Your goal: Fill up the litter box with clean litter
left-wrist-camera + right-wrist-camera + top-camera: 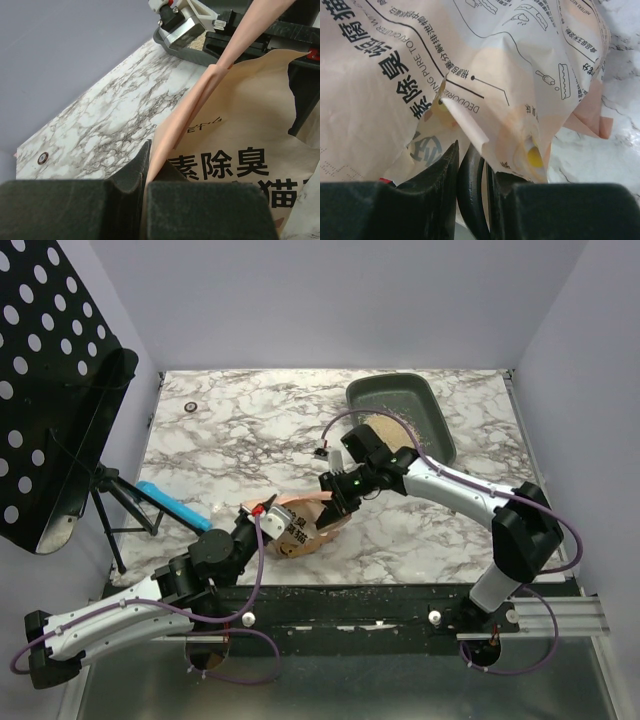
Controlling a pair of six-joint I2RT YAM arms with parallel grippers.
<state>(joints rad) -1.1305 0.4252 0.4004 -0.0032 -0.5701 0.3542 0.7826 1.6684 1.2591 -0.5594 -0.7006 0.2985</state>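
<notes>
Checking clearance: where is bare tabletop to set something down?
Bare marble: between the small ring, the litter box and the bag; right of the bag, by the near edge. Crowded: centre front, where left end effector and right end effector grip it.

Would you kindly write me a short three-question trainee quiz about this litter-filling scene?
1. True or false: the dark grey rectangular plastic litter box holds no pale tan granular litter.
2. The left tool is shut on: A) the orange-tan printed plastic bag; B) the litter box rim; C) nothing.
3. Which tool is nearer the litter box?
Key: 1 false, a small patch lies inside; 2 A; 3 the right tool, which also grips the bag.
</notes>
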